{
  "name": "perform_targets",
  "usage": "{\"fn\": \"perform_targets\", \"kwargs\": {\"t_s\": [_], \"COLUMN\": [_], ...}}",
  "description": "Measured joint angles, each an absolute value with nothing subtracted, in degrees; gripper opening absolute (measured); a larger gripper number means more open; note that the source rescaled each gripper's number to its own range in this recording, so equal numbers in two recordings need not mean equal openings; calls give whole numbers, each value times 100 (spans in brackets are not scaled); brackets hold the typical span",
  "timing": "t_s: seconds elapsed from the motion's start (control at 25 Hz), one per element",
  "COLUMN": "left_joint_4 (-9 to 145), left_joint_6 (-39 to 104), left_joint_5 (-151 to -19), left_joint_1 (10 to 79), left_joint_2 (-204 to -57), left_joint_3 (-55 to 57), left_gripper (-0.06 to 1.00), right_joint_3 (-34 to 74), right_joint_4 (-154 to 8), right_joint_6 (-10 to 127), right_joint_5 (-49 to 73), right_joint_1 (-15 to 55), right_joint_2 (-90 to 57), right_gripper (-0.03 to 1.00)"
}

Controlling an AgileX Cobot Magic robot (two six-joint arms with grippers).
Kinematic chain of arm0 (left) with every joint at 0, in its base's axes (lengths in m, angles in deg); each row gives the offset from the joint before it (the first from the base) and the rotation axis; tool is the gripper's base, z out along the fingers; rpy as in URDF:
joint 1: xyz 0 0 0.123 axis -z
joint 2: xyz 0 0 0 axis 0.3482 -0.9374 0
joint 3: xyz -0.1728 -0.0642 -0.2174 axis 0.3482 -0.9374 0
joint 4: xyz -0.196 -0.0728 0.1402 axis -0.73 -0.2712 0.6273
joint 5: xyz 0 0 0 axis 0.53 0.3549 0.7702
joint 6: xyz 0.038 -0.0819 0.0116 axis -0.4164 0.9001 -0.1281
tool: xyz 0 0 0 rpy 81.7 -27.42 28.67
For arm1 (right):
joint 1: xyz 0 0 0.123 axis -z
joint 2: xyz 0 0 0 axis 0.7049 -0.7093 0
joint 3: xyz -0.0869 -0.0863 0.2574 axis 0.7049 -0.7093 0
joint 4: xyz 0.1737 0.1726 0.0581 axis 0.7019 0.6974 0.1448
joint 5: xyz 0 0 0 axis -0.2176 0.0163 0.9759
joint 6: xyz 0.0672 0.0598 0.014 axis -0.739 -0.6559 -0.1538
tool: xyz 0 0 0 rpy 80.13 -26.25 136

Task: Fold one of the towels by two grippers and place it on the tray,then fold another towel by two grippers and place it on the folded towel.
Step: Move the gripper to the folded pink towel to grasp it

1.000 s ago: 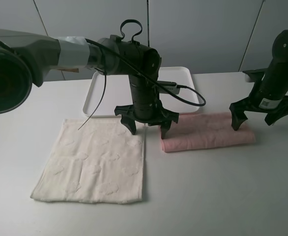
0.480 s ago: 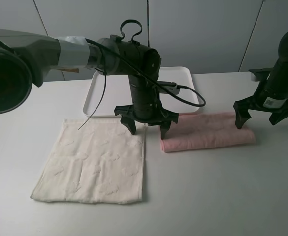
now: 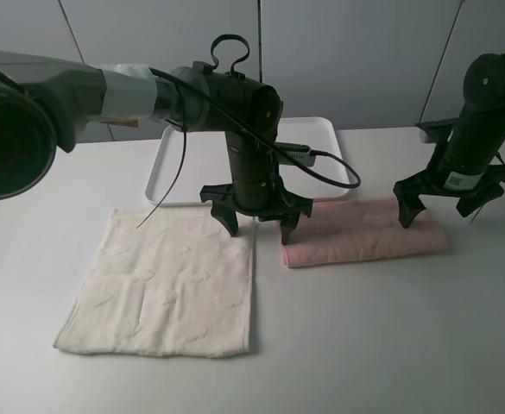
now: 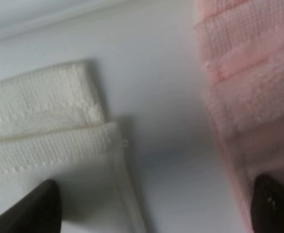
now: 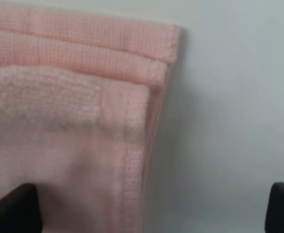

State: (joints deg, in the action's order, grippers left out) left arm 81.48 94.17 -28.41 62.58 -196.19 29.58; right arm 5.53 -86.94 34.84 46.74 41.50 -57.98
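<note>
The pale pink towel (image 3: pixel 364 231) lies folded into a long strip on the table, in front of the white tray (image 3: pixel 189 164). To its left, the cream towel (image 3: pixel 166 280) is spread flat. My left gripper (image 3: pixel 259 229) stands open over the gap between the two towels, one finger above the cream towel's corner (image 4: pixel 44 121) and the other above the pink towel's end (image 4: pixel 248 73). My right gripper (image 3: pixel 438 214) hangs open over the pink strip's right end (image 5: pixel 69 121). Its far finger is past the towel's edge. Neither gripper (image 4: pixel 151 206) (image 5: pixel 146 208) holds anything.
The left arm's black body and cable (image 3: pixel 321 168) cover the tray's middle. A large dark joint of the left arm covers the upper part of the view's left edge. Bare table (image 3: pixel 390 336) lies in front of the towels.
The right arm swung slightly right, then came back left over the pink towel's right end. The left arm and both towels have not moved.
</note>
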Motion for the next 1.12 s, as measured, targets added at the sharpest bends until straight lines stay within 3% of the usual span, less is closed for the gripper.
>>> {"fn": "perform_targets", "kwargs": {"t_s": [0.92,1.12], "left_joint_4": [8148,8148], "left_joint_6": [9347,9337], "left_joint_5": [-2776,-2776], "left_joint_1": [6258,6258], "left_joint_2": [-19619,-19619], "left_joint_3": [2958,2958], "left_gripper": [100,100], "right_joint_3": [607,607], "right_joint_4": [-9068,-8867], "right_joint_6": [3047,3049], "right_joint_5": [4821,4821], "right_joint_1": [4150,4150], "right_joint_2": [-6056,-6070], "right_gripper": [100,91]}}
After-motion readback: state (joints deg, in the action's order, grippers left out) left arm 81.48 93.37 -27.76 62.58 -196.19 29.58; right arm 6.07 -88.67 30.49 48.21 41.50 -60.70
